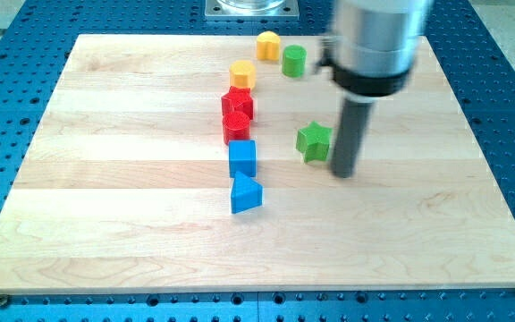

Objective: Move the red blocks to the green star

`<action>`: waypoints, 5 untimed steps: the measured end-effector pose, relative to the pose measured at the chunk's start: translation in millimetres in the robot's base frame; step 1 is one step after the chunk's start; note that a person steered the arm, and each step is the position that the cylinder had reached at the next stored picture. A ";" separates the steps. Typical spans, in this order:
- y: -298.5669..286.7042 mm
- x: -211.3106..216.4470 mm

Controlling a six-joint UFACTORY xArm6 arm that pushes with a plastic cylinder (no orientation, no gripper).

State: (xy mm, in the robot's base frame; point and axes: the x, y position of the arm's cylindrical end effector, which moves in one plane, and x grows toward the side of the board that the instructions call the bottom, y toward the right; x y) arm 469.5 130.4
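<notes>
Two red blocks sit touching near the board's middle: a red star-like block [236,125] above a round red block. The green star [313,140] lies to their right, a clear gap away. My tip [343,173] rests on the board just right of and slightly below the green star, very close to it. The rod rises from there to the arm's grey body at the view's top.
A blue cube [242,158] and a blue wedge [245,193] lie below the red blocks. A yellow hexagon [242,74] touches the upper red block. A yellow block [267,44] and a green cylinder [293,61] sit near the top. The wooden board [105,224] lies on a blue perforated table.
</notes>
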 end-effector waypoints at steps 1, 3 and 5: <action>-15.3 -26.5; -93.1 -22.4; -56.3 -46.4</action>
State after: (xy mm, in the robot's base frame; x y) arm 423.1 74.0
